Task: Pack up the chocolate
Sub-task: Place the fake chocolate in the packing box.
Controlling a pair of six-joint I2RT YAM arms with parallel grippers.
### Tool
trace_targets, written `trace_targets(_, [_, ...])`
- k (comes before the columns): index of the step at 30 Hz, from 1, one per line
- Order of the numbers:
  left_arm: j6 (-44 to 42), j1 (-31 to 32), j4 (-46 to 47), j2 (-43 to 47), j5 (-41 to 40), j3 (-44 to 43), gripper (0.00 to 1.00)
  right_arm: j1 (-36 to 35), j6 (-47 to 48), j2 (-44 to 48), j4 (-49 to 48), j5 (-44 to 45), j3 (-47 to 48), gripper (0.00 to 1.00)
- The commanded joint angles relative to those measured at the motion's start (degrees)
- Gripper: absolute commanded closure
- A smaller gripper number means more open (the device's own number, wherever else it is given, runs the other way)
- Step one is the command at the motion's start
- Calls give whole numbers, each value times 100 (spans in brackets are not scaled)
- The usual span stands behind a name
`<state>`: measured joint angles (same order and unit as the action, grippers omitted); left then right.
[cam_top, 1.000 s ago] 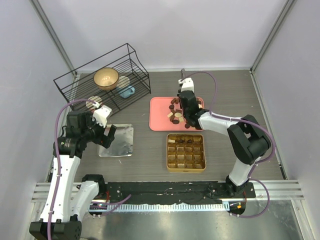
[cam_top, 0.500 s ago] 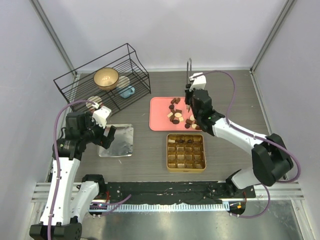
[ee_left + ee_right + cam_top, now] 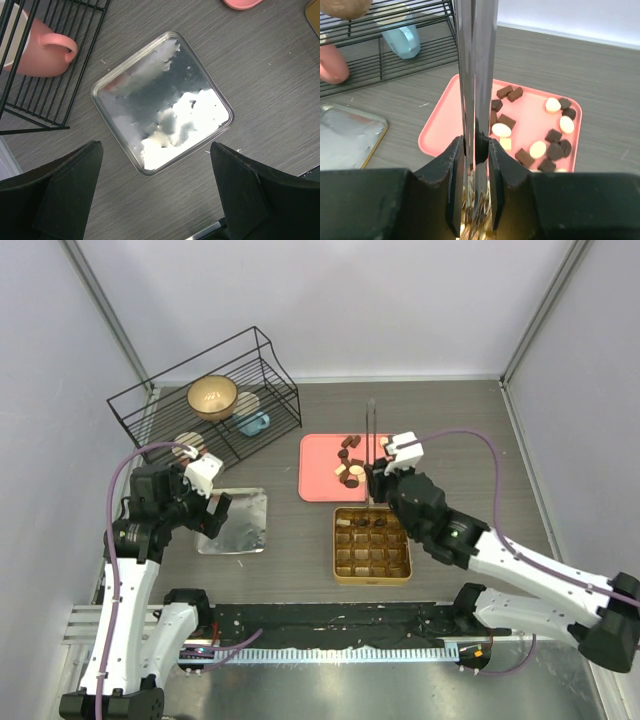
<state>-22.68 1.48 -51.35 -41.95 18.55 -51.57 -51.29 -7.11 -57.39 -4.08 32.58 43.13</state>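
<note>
The right arm's fingers (image 3: 454, 190) are clamped on one pair of slim metal tongs (image 3: 477, 75), tips down at the single gold square gridded tin (image 3: 372, 581), probably to seat a piece. Roughly fifteen small brown and cream chocolate pieces (image 3: 501, 130) lie on one pink flat tray (image 3: 440, 132), and a few fill the tin's far row. The left arm's fingers (image 3: 70, 190) hang wide apart over one silver square lid (image 3: 162, 102).

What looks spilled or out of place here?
Nothing stands out. The chocolates lie on the pink tray or in the gold tin, with none spilled beside them. The right gripper holds metal tongs.
</note>
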Motion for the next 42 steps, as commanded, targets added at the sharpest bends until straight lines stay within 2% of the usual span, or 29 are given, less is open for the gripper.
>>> trace_targets(1, [-88,-24,11,64,140,7,7,-372,-870,658,1371,1029,-59,82])
trace_targets(6, [-79,-24,-50,100,254,16,7,-654,-1555,834,2366,1505,20,82])
trace_targets(11, [-114,-24,-129,126,281,-11,7,-760,-1741,957,2500,2049,-138,82])
trace_targets(27, [-149,-33,-261,170,255,-64,7,-751,-941,878,585,2288,-921,79])
trace_targets(31, [-140,-24,-261,144,255,-81,7,-751,-818,773,443,2393,-1009,73])
trace_targets(38, [-140,-24,-252,135,246,-46,6,-742,-537,650,-225,2429,-1158,67])
trace_targets(42, [-132,-24,-279,152,237,-63,5,-725,-475,597,-348,2446,-1193,59])
